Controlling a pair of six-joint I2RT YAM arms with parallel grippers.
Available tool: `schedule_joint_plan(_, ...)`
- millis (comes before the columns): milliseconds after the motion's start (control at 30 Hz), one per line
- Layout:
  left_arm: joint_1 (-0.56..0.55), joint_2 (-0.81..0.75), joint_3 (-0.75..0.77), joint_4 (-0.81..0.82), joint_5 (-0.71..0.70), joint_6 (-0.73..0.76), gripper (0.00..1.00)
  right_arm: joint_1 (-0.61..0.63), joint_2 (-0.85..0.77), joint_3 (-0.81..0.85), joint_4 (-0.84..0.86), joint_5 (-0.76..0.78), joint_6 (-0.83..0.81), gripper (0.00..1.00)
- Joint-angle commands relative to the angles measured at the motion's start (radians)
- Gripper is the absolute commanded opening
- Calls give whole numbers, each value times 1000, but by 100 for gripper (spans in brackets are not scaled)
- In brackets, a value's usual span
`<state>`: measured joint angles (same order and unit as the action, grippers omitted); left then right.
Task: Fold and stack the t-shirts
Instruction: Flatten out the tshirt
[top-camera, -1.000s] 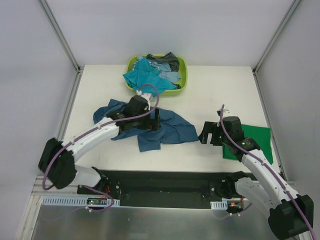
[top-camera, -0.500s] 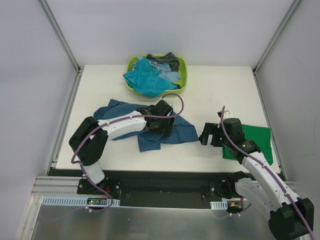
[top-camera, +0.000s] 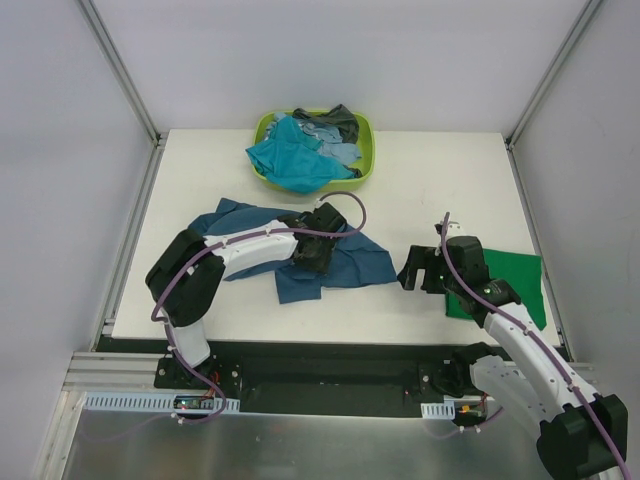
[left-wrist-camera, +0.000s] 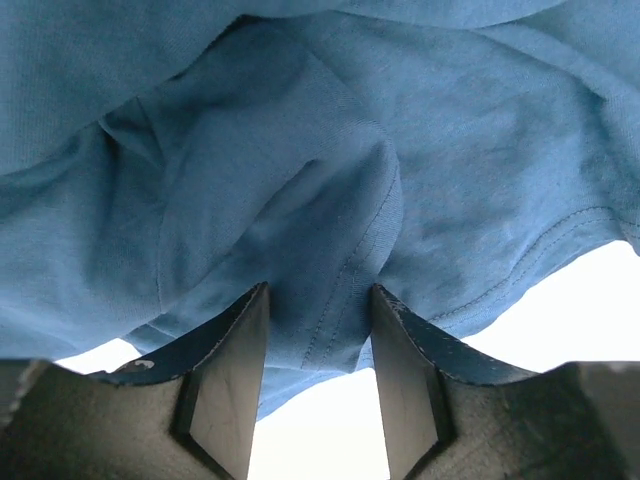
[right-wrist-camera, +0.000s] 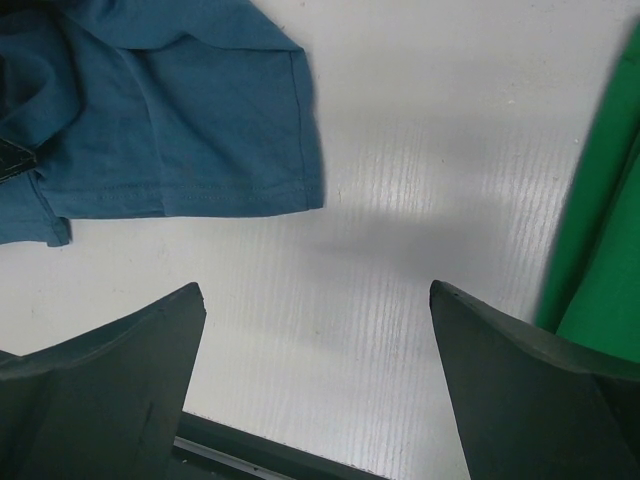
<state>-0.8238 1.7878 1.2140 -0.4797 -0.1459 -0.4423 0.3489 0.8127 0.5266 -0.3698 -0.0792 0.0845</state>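
The left claw (left-wrist-camera: 320, 296) is resting at the middle of the dark blue t-shirt (top-camera: 352, 262), its half-open jaws straddling a raised fold that runs away from the wrist. Whether it is gripping, I cannot tell. The right claw (right-wrist-camera: 318, 292) is hovering wide open and empty just right of that shirt's hem.

dark blue shirt (top-camera: 365, 262) — bright green shirt (top-camera: 515, 275) — lime basket (top-camera: 368, 150)

Plain white table (top-camera: 440, 180) here: crumpled dark blue t-shirt (top-camera: 365, 262) in the middle, bright green t-shirt (top-camera: 520, 275) flat near the right edge, lime basket (top-camera: 363, 135) at the back.
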Motion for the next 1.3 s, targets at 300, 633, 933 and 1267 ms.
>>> schedule_joint_plan(300, -3, -88, 12, -51, -152, -18, 11, 4, 17, 7, 23, 22, -12, 96)
schedule_joint_plan(633, 0, -347, -132, -72, -395, -105, 0, 2, 72, 13, 29, 15, -19, 96)
schedule_joint_plan(933, 147, -724, -359, -125, -592, -265, 0, 103, 267, 131, 8, 73, 58, 96)
schedule_joint_plan(1267, 218, -895, -442, -125, -607, -288, 0, 219, 615, 343, -55, 217, 161, 91)
